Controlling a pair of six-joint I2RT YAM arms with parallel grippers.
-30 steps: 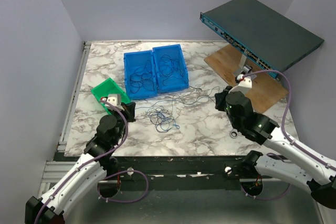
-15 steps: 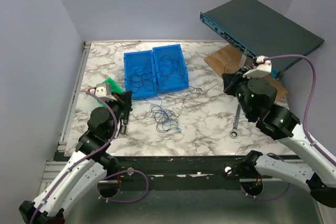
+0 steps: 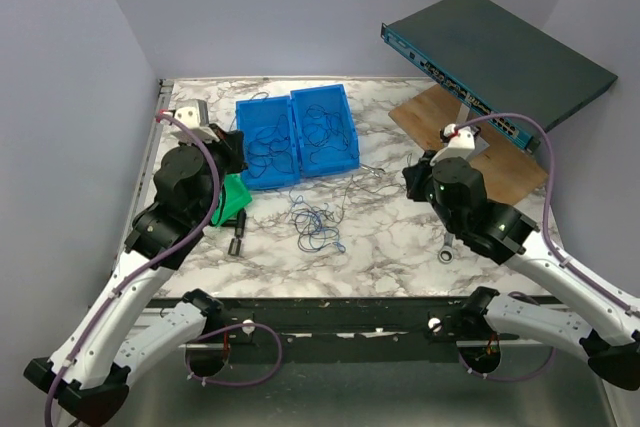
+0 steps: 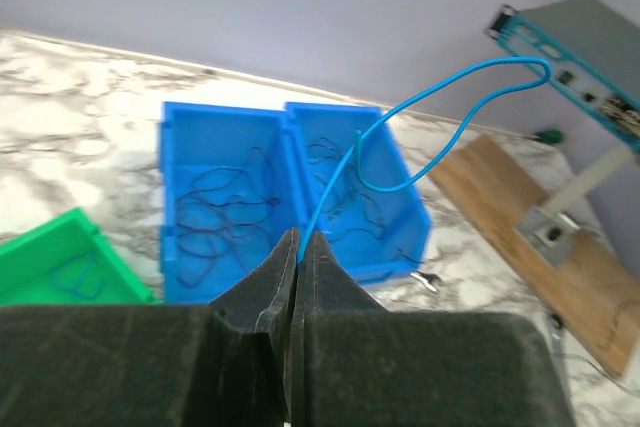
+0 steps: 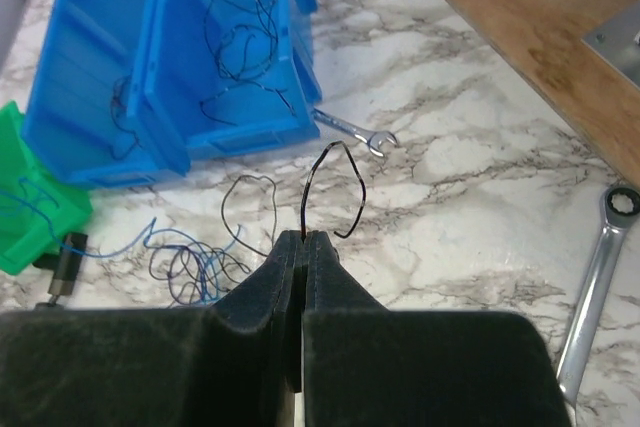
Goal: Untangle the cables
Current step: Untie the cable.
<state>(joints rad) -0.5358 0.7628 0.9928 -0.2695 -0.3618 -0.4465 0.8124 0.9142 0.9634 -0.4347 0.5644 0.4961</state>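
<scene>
A tangle of thin blue and dark cables (image 3: 312, 223) lies on the marble table in front of the blue bins; the right wrist view shows this tangle (image 5: 190, 265) too. My left gripper (image 4: 300, 237) is shut on a blue cable (image 4: 450, 99) that arcs up from its tips. From above, the left gripper (image 3: 232, 147) hangs raised beside the left blue bin. My right gripper (image 5: 303, 237) is shut on a dark cable (image 5: 330, 152) looping above its tips. In the top view the right gripper (image 3: 412, 179) sits right of the tangle.
Two blue bins (image 3: 262, 112) (image 3: 345, 117) hold loose dark cables. A green bin (image 3: 232, 197) sits partly under my left arm. A silver wrench (image 3: 447, 247) lies near the right arm, a smaller wrench (image 5: 350, 129) by the bins. A network switch (image 3: 500, 52) stands over a wooden board (image 3: 430, 112).
My left arm has risen from beside the green bin to beside the left blue bin. My right arm swung back-right, then returned toward the tangle.
</scene>
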